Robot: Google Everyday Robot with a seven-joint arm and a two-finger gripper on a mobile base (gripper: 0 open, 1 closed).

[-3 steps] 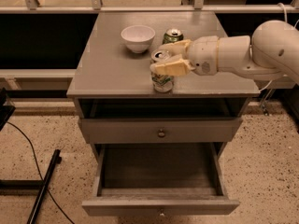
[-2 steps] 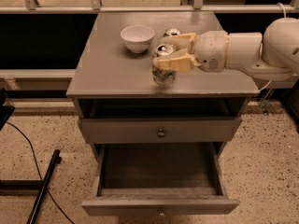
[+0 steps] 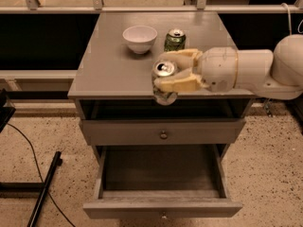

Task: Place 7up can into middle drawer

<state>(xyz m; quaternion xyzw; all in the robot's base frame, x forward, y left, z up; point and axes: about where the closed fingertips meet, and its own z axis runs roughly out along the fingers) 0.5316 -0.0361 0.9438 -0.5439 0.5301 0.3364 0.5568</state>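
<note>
My gripper [image 3: 175,71] reaches in from the right and is shut on the 7up can [image 3: 163,84], a pale can with a silver top. It holds the can in the air over the front edge of the cabinet top, tilted a little. The middle drawer [image 3: 163,207], a wide grey box with a small round knob, stands pulled open below, and no object shows inside it. It lies beneath and in front of the can.
A white bowl [image 3: 140,38] and a dark-green can [image 3: 174,39] stand at the back of the grey cabinet top [image 3: 109,65]. The upper drawer front [image 3: 163,132] with its knob is closed. A black cable and bar [image 3: 40,190] lie on the floor at left.
The gripper has lifted the 7up can off the cabinet top and moved it forward toward the front edge, above the open drawer.
</note>
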